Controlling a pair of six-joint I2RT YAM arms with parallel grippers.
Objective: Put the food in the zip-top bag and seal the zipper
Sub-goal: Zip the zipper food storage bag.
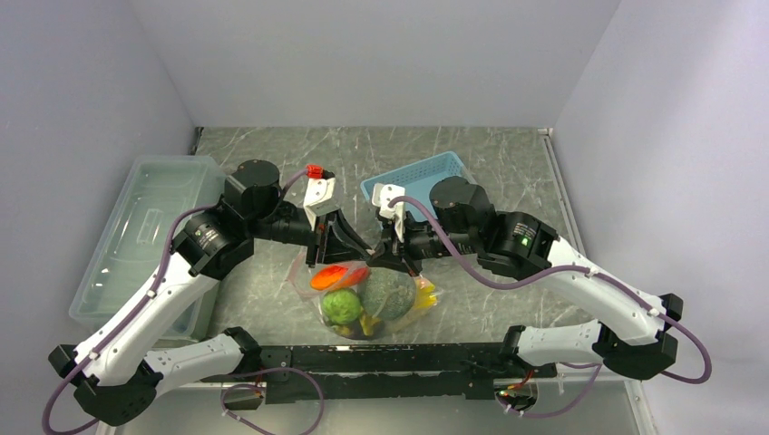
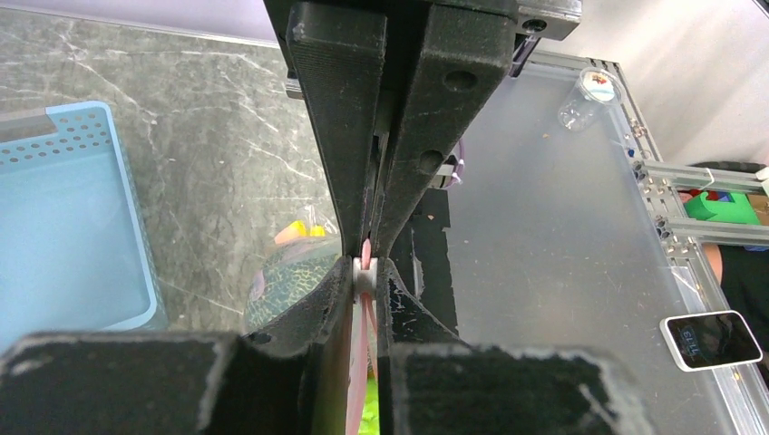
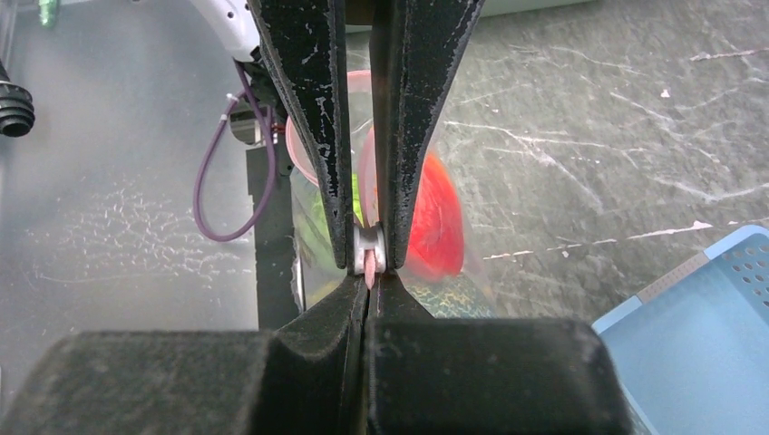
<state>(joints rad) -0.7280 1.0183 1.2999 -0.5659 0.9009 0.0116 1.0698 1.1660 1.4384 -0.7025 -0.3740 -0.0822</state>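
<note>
Bag near table centre in top view, mouth toward 12 o'clock, bottom toward 6 o'clock. Zipper along mouth, long axis 9-to-3. Inside: orange fruit at 10 o'clock, lime fruit at 7, dark fruit central, banana at 3. Left gripper and right gripper meeting at mid-mouth, each clamped on zipper, pink strip edge-on between fingertips in both wrist views. Basket at 1 o'clock of bag, bin at 9.
</note>
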